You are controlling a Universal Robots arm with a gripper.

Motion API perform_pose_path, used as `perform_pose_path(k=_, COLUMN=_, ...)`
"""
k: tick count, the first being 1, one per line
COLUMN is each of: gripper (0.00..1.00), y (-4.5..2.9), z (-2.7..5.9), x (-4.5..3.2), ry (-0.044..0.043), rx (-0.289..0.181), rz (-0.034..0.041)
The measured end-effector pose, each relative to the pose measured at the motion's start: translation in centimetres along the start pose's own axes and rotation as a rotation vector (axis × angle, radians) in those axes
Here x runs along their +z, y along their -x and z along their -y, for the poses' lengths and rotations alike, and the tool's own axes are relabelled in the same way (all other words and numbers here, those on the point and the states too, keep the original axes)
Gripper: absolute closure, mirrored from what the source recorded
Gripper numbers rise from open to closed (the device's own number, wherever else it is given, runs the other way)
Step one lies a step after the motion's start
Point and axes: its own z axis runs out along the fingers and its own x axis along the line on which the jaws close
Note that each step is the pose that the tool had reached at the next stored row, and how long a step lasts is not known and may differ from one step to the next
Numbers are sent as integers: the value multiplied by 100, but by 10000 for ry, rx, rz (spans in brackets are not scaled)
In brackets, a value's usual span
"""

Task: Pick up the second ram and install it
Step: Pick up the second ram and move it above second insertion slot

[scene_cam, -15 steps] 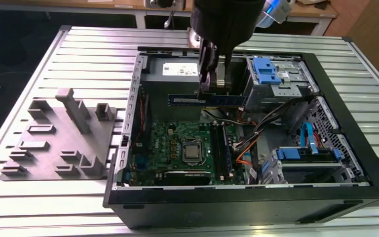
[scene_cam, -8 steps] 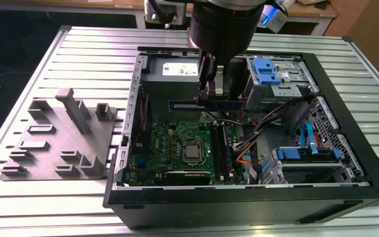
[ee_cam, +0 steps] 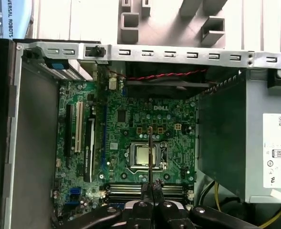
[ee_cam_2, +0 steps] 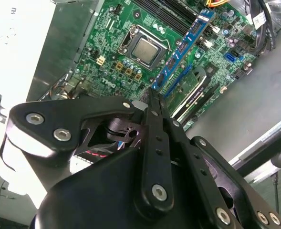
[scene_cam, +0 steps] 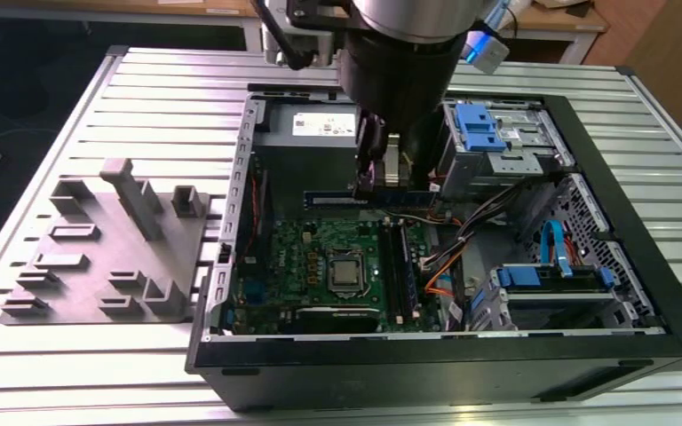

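My gripper (scene_cam: 383,182) hangs inside the open computer case, over the far end of the green motherboard (scene_cam: 305,257). It is shut on the second ram (scene_cam: 335,201), a dark blue strip held level above the board and crosswise to the black slot rails (scene_cam: 394,266). In the second wrist view the ram (ee_cam_2: 183,45) runs out from the closed fingertips of the gripper (ee_cam_2: 152,98) over the board (ee_cam_2: 107,47). In the first wrist view the ram (ee_cam: 150,143) appears edge-on as a thin line above the gripper (ee_cam: 151,183), crossing the processor socket (ee_cam: 144,155).
A grey power supply (scene_cam: 305,133) sits just behind the gripper. Drive cages with blue tabs (scene_cam: 483,129) and loose cables (scene_cam: 483,222) fill the exterior view's right side of the case. A grey fixture block (scene_cam: 104,257) stands on the slatted table at the exterior view's left.
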Motion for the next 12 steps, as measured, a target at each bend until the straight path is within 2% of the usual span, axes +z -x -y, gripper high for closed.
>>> perform_pose_path(k=12, gripper=92, y=-7, z=13, x=208, ry=3, rx=-107, rz=-7)
